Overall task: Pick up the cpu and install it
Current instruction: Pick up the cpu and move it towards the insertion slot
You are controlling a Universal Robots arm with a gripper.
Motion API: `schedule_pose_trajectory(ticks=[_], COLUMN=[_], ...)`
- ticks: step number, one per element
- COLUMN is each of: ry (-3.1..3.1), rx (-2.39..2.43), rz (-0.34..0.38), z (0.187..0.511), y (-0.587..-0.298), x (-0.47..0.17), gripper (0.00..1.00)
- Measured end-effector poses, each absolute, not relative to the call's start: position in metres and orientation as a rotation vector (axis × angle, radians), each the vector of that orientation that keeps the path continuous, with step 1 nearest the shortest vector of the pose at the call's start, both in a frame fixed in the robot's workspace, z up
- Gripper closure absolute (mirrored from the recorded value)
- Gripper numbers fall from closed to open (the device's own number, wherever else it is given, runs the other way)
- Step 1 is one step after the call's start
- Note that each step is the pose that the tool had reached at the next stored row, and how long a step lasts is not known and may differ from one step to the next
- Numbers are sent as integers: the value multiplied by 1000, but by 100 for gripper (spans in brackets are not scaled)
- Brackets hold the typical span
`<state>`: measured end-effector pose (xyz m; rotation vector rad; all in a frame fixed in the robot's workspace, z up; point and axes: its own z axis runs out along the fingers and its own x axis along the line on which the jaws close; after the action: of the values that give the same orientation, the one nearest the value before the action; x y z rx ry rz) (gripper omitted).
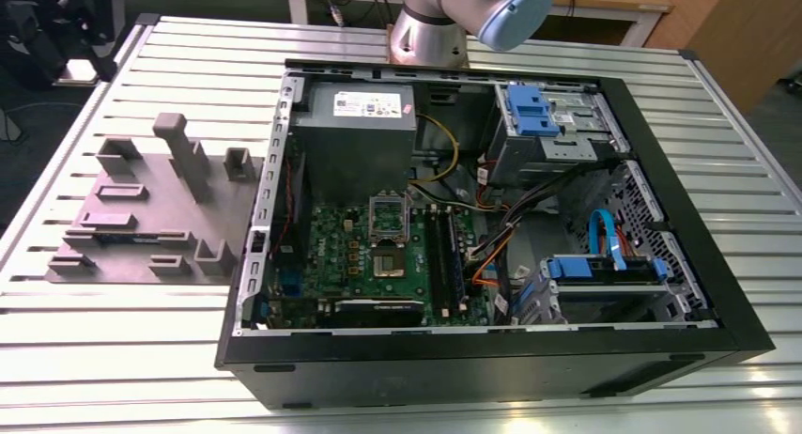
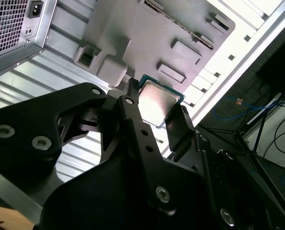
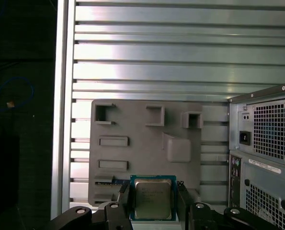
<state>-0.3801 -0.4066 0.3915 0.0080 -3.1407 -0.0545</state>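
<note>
Surface: Ribbed aluminium table [image 1: 527, 49] carried an open computer case [image 1: 701, 265] lying on its side.
Beside the case: a grey fixture tray [image 1: 126, 209] lay just off the case, on the exterior view's left of it.
Gripper: in both wrist views the gripper [image 2: 156, 99] hung above that tray, outside the case and near its vented rear panel.
Jaws: closed on the cpu [image 3: 153, 200], with a black finger [image 3: 125, 199] pressed to each of two opposite edges.
Cpu: lifted clear of the tray and outside the case, its metal top facing the first wrist camera.
Socket: the shiny socket frame [image 1: 389, 216] sat on the green board inside the case, with no chip seated in it.
Risk: the hold was only on thin edges, so the chip could probably slip or tilt. A skewed chip could likely meet the socket off-square and damage the contacts. Loose cables near the frame might also snag the fingers.
</note>
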Motion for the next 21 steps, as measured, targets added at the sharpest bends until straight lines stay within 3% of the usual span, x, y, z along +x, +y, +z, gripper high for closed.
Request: schedule_pose_trajectory(ticks=[21], ry=[-3141], rx=[8], rz=[-55], z=[392], y=[-407], x=[-371], gripper=[53])
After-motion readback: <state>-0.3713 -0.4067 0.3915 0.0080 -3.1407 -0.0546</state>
